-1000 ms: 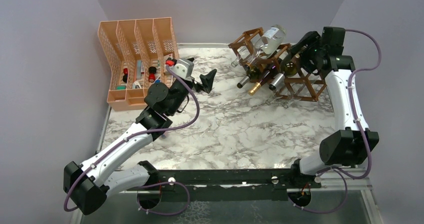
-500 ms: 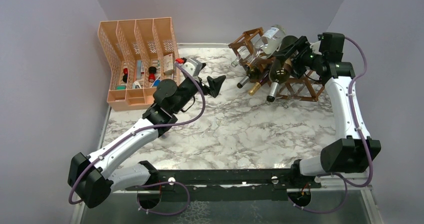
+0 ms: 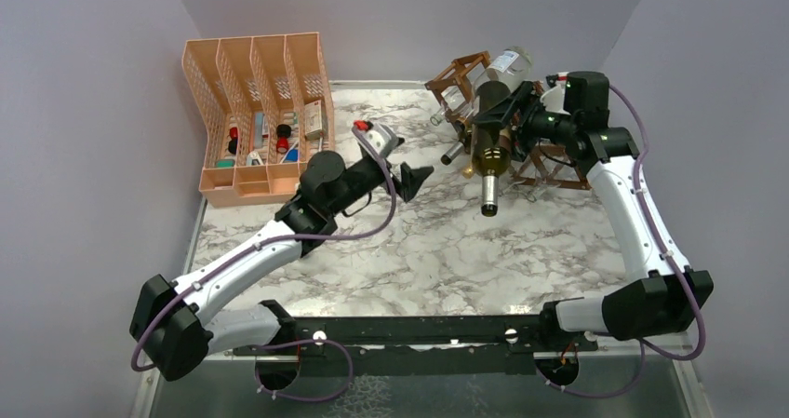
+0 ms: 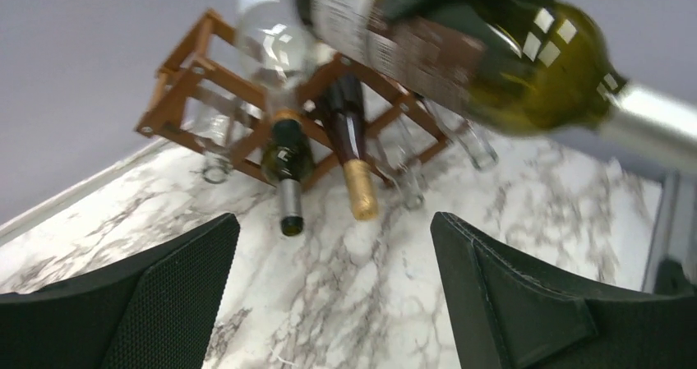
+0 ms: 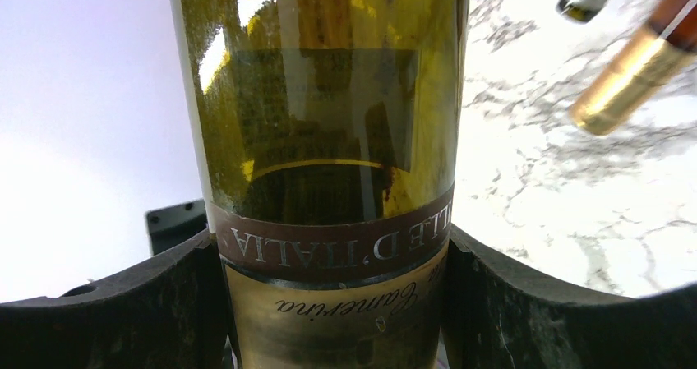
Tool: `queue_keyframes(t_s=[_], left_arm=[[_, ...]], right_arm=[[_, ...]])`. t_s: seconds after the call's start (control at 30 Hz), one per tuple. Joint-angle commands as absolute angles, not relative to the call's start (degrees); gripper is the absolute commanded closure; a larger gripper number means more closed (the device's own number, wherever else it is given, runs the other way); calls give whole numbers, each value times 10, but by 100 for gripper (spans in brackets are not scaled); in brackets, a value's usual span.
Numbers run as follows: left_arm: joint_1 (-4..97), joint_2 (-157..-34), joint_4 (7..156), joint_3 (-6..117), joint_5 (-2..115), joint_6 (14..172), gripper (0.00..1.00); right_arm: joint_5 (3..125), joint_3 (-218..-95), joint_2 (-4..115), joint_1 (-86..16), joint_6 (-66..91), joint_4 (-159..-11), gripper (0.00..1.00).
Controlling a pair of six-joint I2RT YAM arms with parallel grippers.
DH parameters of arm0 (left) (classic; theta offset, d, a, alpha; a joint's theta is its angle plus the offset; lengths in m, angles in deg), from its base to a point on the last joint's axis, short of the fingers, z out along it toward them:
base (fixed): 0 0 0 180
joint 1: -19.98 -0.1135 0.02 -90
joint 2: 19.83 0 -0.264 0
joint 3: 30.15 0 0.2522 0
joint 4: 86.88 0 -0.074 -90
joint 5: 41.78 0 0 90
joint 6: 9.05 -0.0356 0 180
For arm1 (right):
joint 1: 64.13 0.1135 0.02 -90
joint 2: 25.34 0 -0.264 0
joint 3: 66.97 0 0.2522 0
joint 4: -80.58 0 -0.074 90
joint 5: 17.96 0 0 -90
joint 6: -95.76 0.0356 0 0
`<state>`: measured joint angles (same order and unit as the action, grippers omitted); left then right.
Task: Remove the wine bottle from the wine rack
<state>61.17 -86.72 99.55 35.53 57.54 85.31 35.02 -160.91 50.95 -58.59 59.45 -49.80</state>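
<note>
The dark brown wooden wine rack [image 3: 458, 72] stands at the back right of the marble table and also shows in the left wrist view [image 4: 187, 80]. My right gripper [image 3: 508, 113] is shut on the labelled body of an olive-green wine bottle [image 3: 489, 154]. It holds the bottle in the air in front of the rack, silver-capped neck pointing toward the near side. In the right wrist view the bottle [image 5: 329, 139] fills the space between both fingers [image 5: 164, 303]. My left gripper [image 3: 415, 178] is open and empty, left of the bottle [image 4: 493, 65].
A clear bottle [image 3: 508, 64], a green silver-capped bottle [image 4: 284, 172] and a dark gold-capped bottle [image 4: 355, 159] lie in the rack. A peach mesh file organizer [image 3: 256, 111] with small items stands at the back left. Grey walls close in behind and on both sides.
My right gripper has drawn the green bottle out of the rack and carried it left, its neck swinging toward the near side. My left arm has reached rightward toward it, still open.
</note>
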Motion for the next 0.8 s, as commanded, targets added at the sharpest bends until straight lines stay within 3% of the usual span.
queue_keyframes(t_s=[0.0, 0.17, 0.43, 0.77], left_arm=[[675, -789, 1052, 261, 669, 689, 9], [787, -728, 1058, 189, 614, 461, 9], [907, -771, 1061, 226, 492, 277, 11], [935, -821, 1128, 233, 476, 210, 26]], right_arm=[[291, -1627, 512, -552, 622, -546, 51], [292, -1630, 527, -509, 623, -541, 51], [291, -1572, 544, -425, 658, -580, 51], [278, -1520, 544, -399, 689, -606, 51]])
